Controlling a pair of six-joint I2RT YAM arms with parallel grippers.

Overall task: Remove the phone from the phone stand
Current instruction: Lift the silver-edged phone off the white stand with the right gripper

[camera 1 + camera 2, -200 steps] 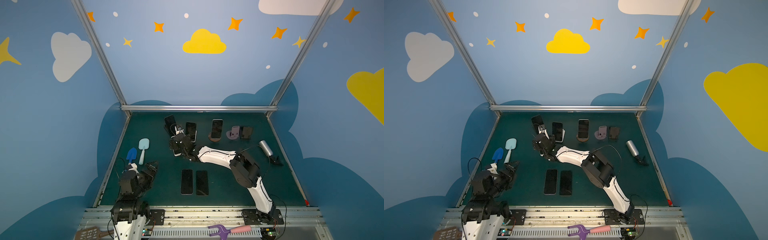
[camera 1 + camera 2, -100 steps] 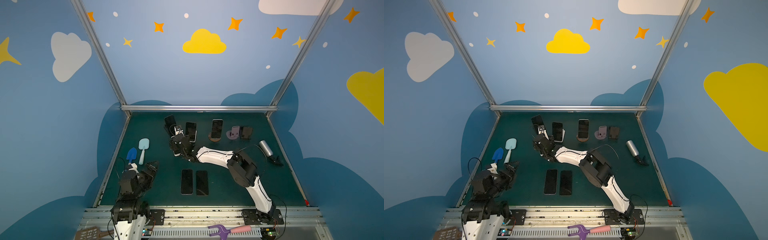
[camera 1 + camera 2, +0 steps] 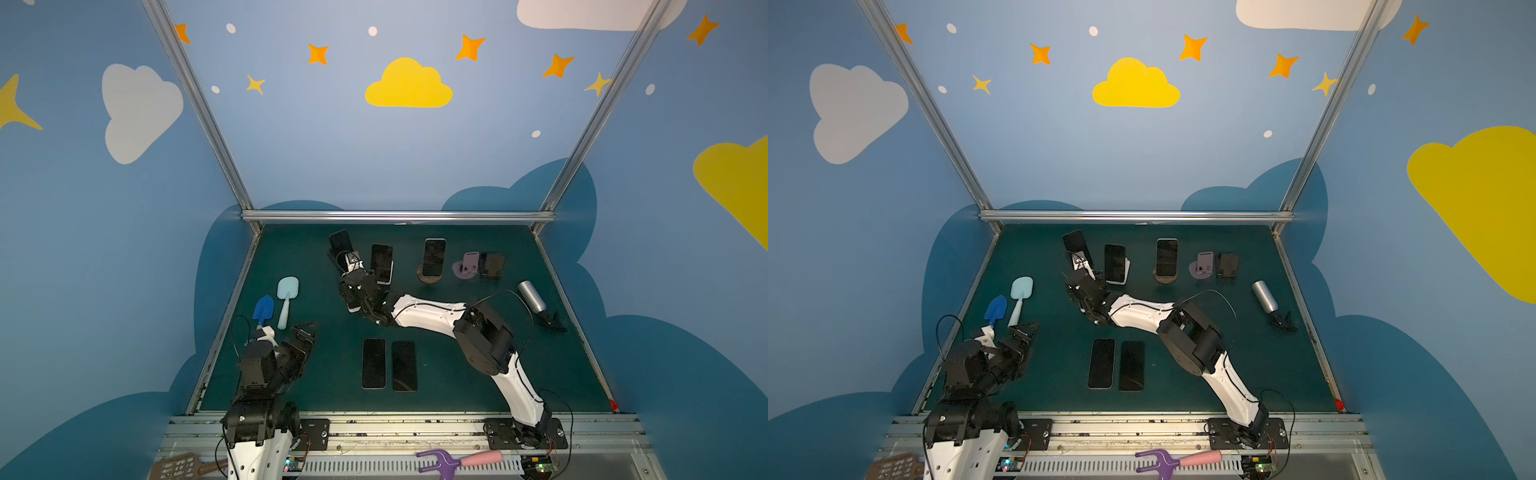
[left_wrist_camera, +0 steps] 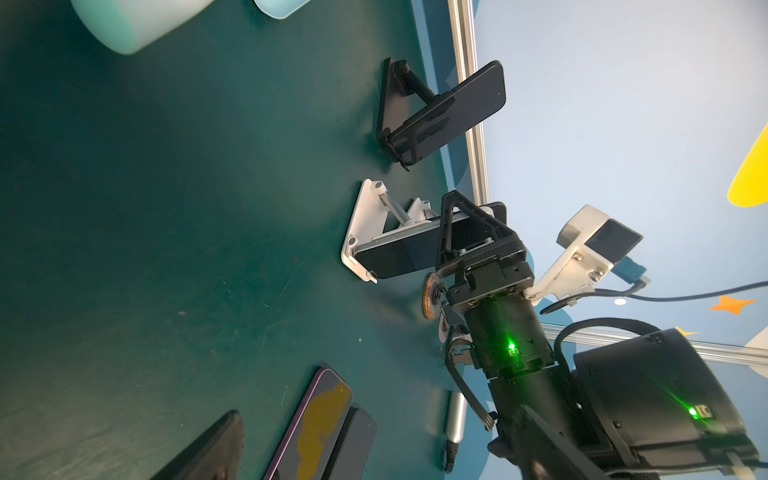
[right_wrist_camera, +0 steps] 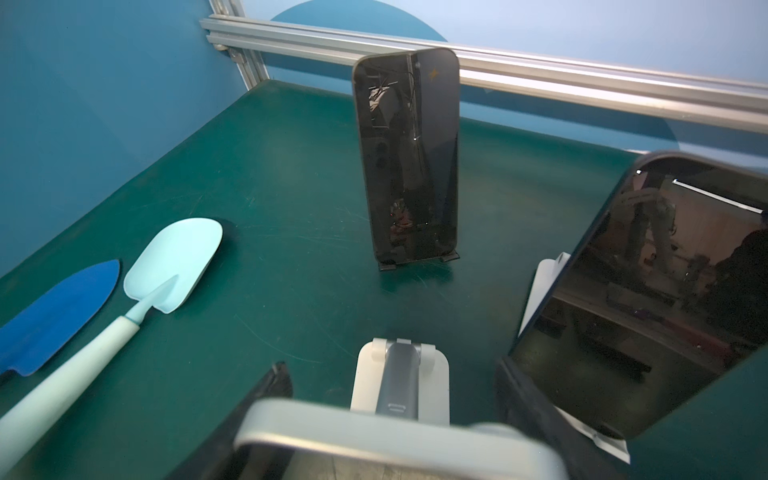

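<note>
While the phone (image 4: pixel 395 257) sits in its white stand (image 4: pixel 353 232) amid the table (image 4: pixel 166 249), my right gripper (image 4: pixel 457 220) straddles its top to lift it free; whether the jaws pinch, I cannot tell. My left gripper (image 3: pixel 305 330) idles spread.

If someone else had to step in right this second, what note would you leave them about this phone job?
Left gripper: open, empty, parked front left.
Right gripper: fingers either side of the phone, at its top edge; cannot tell if they clamp it yet.
Phone sits in its white stand, not lifted.
Done: the reach. Left: grip firmly, lift the phone clear, probably lay it by the two flat phones on the mat.
</note>
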